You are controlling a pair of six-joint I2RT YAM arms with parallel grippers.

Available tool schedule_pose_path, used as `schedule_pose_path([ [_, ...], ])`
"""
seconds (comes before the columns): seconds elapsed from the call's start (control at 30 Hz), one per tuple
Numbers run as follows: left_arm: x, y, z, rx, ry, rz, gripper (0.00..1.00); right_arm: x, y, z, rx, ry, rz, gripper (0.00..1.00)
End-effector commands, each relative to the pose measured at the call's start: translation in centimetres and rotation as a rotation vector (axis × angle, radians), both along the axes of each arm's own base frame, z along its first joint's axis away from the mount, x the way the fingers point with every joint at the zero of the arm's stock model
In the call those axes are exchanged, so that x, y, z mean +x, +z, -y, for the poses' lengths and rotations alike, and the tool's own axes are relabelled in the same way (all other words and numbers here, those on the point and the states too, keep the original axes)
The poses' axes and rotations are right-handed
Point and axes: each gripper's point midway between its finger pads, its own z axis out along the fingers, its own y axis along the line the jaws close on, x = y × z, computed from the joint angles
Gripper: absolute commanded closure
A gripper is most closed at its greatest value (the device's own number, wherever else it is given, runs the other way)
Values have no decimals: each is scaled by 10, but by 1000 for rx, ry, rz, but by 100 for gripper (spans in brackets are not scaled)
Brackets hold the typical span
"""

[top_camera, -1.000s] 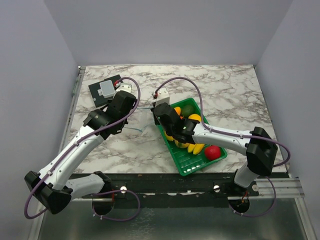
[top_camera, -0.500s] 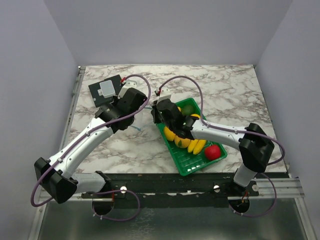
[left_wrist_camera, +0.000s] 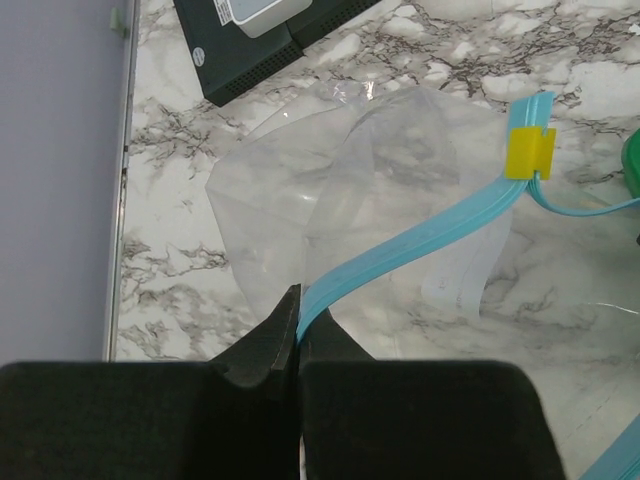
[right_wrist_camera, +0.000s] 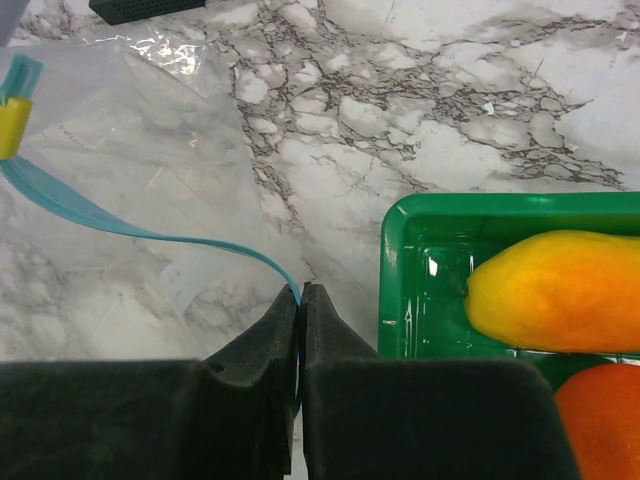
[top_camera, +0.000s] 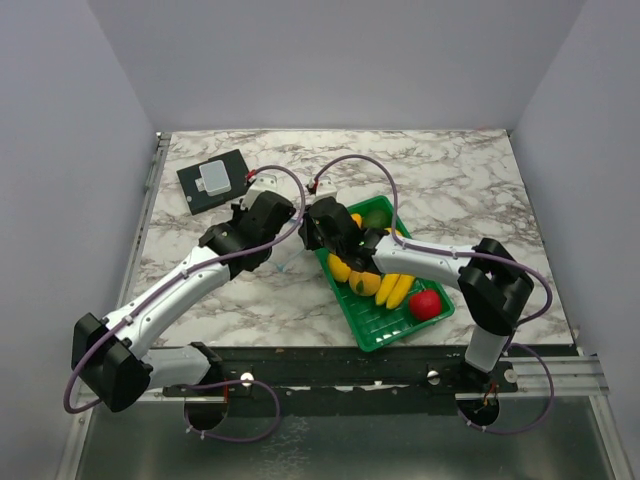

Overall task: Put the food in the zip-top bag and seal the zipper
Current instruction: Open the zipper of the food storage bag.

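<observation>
your left arm has swung in across the table [top_camera: 470, 180] toward the right one, so the two now nearly meet beside the green tray [top_camera: 385, 335]. the bag [left_wrist_camera: 330, 170] spreads slack ahead of the left gripper [left_wrist_camera: 298, 335]. the fruit [top_camera: 395, 290] sits in the tray just right of the right gripper [right_wrist_camera: 298, 300], none bagged yet. both grippers are pressed together, each pinching the blue zipper [left_wrist_camera: 420, 235], with the yellow slider [left_wrist_camera: 528, 152] at the strip's far end. i'd judge you're set to let go with the right gripper.
</observation>
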Motion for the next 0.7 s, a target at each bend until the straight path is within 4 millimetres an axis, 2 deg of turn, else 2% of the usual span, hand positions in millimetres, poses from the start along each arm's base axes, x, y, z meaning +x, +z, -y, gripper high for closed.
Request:
schedule_pose_path([
  [0.0, 1, 10, -1, -51, 8, 87, 100, -1, 7, -6, 40, 18, -14, 92],
  [0.13, -1, 10, 0, -82, -7, 106, 100, -5, 17, -11, 70, 50, -16, 89],
  [0.23, -1, 5, 4, -91, -26, 93, 100, -8, 26, -11, 89, 59, -11, 79],
  [0.37, -1, -2, 8, -92, -41, 69, 100, -15, 44, -5, 116, 76, 15, 72],
  [0.47, -1, -4, 10, -98, -50, 60, 100, -19, 58, 0, 132, 87, 35, 62],
  [0.67, 0, -12, 15, -103, -66, 34, 100, -28, 73, 7, 133, 109, 44, 53],
])
